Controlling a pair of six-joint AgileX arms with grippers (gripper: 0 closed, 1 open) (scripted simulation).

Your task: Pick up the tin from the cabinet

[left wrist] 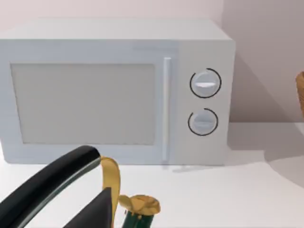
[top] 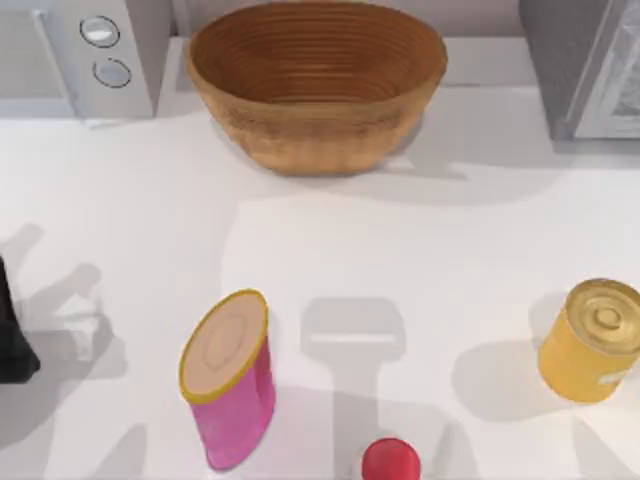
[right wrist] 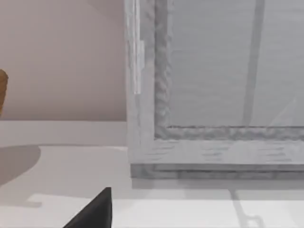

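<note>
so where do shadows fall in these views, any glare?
Top view: soft grey shadows left of the tin, beneath the basket, arm shadows at left. Left wrist view: microwave evenly lit, no glare. Right wrist view: faint streaks on the cabinet glass.

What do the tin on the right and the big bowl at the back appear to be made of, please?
The tin looks like metal with a glossy golden finish: its lid shows shiny concentric rings, and a small white label patch sits on the side. The bowl looks like woven wicker or coiled wood, matte brown, judging by the fine horizontal ridges circling its inside and its outer wall.
</note>
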